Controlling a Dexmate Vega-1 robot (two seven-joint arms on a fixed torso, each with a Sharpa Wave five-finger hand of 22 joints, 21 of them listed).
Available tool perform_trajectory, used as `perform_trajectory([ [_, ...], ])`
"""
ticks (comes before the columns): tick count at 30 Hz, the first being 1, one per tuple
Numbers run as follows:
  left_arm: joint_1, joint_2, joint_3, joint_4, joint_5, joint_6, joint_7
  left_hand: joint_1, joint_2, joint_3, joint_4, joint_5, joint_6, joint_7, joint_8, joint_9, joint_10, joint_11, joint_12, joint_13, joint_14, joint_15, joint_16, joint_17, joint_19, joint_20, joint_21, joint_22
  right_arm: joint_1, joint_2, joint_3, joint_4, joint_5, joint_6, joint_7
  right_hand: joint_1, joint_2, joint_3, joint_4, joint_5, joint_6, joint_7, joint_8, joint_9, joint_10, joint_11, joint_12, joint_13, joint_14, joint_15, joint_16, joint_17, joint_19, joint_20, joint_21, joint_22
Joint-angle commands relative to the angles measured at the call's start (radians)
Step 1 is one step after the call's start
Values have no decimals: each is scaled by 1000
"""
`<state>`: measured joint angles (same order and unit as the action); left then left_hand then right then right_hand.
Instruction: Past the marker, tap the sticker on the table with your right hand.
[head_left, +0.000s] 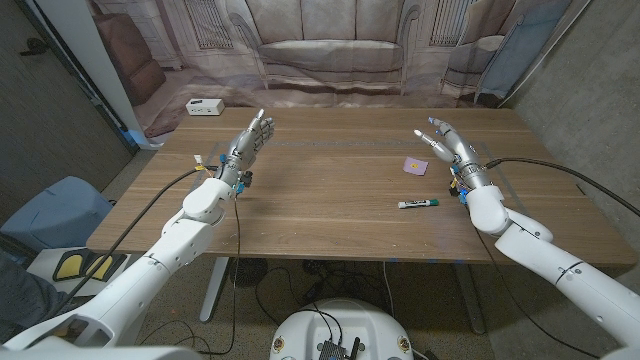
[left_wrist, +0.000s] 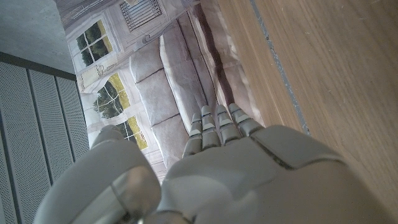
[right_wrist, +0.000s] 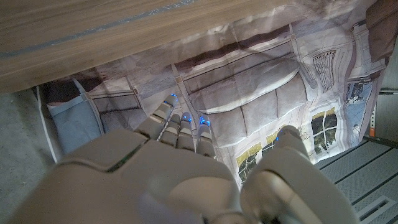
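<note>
Two things matter on the worktop (head_left: 320, 200): the marker (head_left: 420, 204) and the purple sticker (head_left: 414, 165), which lies beyond it at about twelve o'clock. The marker's long axis runs from nine to three. The right hand (head_left: 447, 145) is held above the wood, fingers (head_left: 432, 134) spread and empty, and the sticker sits just at its eight o'clock. The left hand (head_left: 250, 142), likewise spread and empty, is well apart, so the right is judged far nearer.
</note>
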<state>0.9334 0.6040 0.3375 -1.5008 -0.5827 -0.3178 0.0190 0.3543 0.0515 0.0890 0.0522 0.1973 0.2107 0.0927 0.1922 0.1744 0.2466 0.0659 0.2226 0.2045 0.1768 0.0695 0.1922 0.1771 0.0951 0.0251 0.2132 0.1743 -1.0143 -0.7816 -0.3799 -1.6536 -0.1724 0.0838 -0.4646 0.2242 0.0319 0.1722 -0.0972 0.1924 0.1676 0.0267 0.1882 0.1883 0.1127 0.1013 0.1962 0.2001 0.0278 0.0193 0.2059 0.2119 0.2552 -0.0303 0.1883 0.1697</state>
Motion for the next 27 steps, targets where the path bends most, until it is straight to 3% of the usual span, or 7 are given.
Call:
perform_trajectory([
  [1,5,2,0,-7,2,2,2,8,2,0,-5,-5,8,1,-1,5,7,-5,0,1,5,-1,-1,2,0,8,0,3,3,-37,-18,-50,-24,-99,35,-5,5,-4,-1,-2,4,-7,4,2,-12,-1,-2,2,-16,6,-6,2,-17,-2,-6,2],
  [6,8,5,0,-11,4,2,3,8,3,0,-6,-5,9,2,0,5,8,-7,0,0,3,-1,-1,2,-1,11,-2,3,6,-49,-25,-66,-31,-129,48,-10,7,-6,1,-3,5,-10,5,2,-22,-1,-4,2,-31,8,-10,3,-36,1,-10,2],
  [9,9,7,-1,-14,3,5,3,7,4,0,-6,-5,11,1,0,5,7,-8,-1,0,3,-1,-2,2,-1,12,-2,3,7,-57,-30,-81,-37,-158,59,-13,8,-8,1,-3,8,-17,6,2,-19,-5,-1,2,-44,15,-12,3,-62,24,-14,3],
  [15,9,8,0,-17,3,8,3,7,4,-1,-7,-5,13,1,0,5,8,-4,-1,-1,3,-1,-2,2,-2,13,-4,3,13,-68,-39,-88,-41,-173,71,-18,13,-9,2,-4,18,-29,10,2,-19,-26,2,2,-62,26,-14,5,-85,33,-14,3],
  [19,7,7,2,-17,4,10,1,7,5,-1,-8,-6,13,1,0,5,6,-4,-2,-1,3,-1,-2,2,-3,14,-5,4,15,-74,-43,-98,-43,-195,79,-19,15,-9,2,-4,33,-39,15,2,-30,-28,-1,2,-77,30,-15,5,-106,53,-13,4],
  [26,7,1,6,-15,7,8,5,6,5,-1,-8,-6,16,1,1,5,5,0,-2,-1,1,1,-3,2,-4,16,-6,4,21,-88,-46,-120,-24,-250,119,-22,14,-12,-3,-5,61,-57,18,2,-67,-41,-6,2,-116,72,-17,1,-168,151,-14,5],
  [27,7,1,6,-15,7,8,5,6,5,-1,-8,-6,16,0,0,5,5,0,-3,-1,1,1,-3,2,-5,17,-7,4,21,-88,-47,-120,-23,-251,119,-22,14,-12,-3,-5,61,-58,18,2,-69,-41,-7,2,-117,72,-17,1,-169,153,-14,5],
])
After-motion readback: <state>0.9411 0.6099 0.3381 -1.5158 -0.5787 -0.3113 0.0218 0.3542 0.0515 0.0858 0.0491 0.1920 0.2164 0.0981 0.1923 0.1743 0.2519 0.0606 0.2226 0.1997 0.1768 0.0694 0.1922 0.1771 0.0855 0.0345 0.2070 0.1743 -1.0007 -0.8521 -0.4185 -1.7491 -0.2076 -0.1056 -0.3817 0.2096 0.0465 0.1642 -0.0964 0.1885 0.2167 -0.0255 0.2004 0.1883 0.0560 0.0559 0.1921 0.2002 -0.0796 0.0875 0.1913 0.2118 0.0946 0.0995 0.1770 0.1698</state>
